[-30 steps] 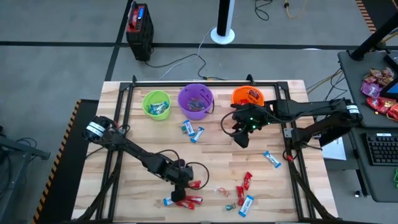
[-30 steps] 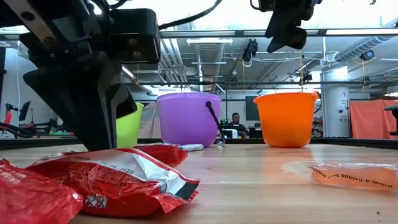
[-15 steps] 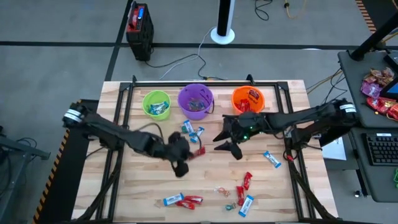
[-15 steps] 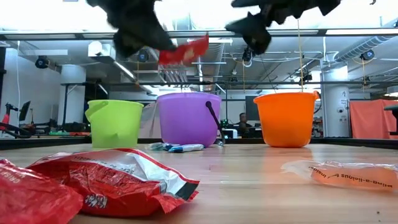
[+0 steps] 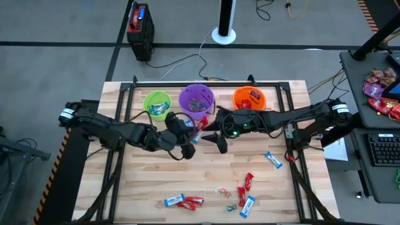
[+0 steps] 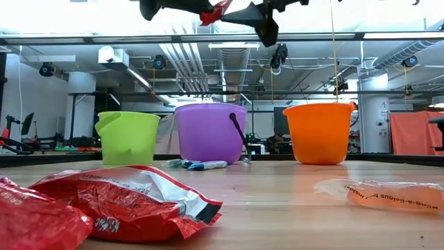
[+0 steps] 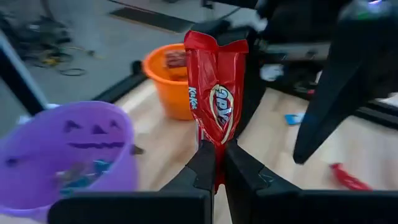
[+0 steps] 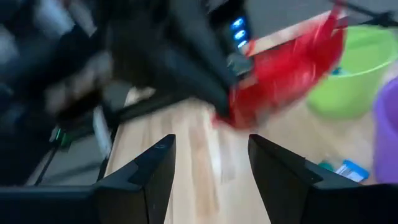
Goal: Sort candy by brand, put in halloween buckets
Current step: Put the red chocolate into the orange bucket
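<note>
While raised, left fingers [image 7: 214, 163] pinch red candy [image 7: 214, 93].

My left gripper [image 5: 189, 129] hung above the table [image 5: 150, 184], in front of the middle bucket [image 5: 197, 100] of three, pinching a candy bar [image 7: 216, 109] that stood up from its fingertips. My right gripper [image 5: 214, 132] faced it from the right, just beside the bar, fingers spread — not touching it. The other two buckets [image 5: 157, 104] [image 5: 249, 97] flanked the middle one along the far edge. Loose candies [image 5: 244, 190] lay scattered near the front — some toward the right, three left of them.
</note>
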### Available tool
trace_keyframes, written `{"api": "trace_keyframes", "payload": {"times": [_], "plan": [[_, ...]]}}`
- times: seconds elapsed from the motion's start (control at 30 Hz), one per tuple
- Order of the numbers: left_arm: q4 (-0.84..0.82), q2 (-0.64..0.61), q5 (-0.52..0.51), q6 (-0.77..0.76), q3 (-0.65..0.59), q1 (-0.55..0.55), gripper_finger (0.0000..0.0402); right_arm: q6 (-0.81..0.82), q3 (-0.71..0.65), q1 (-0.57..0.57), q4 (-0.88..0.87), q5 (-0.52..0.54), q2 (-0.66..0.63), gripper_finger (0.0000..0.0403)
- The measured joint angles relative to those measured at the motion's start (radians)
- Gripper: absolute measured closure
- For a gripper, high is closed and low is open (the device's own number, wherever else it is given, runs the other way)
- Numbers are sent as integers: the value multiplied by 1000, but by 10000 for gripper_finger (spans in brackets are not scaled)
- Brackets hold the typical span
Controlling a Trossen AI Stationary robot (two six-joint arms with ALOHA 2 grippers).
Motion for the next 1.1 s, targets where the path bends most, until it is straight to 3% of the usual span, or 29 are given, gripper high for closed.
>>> {"api": "trace_keyframes", "payload": {"times": [0.1, 0.23, 0.67, 0.8, 0.97, 1.1], "plan": [[-72, 29, -59, -5, 42, -1, 401, 64, 46, -2, -44, 104, 8, 209], [-164, 65, -102, -48, 88, -2, 401, 112, 85, -15, -54, 162, 2, 209], [-161, 126, -156, -30, 180, -2, 401, 233, 99, -56, -54, 168, 15, 216], [-163, 125, -165, -26, 181, -1, 401, 226, 99, -56, -47, 170, 16, 259], [-165, 124, -164, -38, 181, 0, 387, 178, 99, -58, -42, 164, 15, 365], [-197, 123, -159, -106, 181, 6, 355, 175, 99, -73, -55, 164, 13, 372]]}}
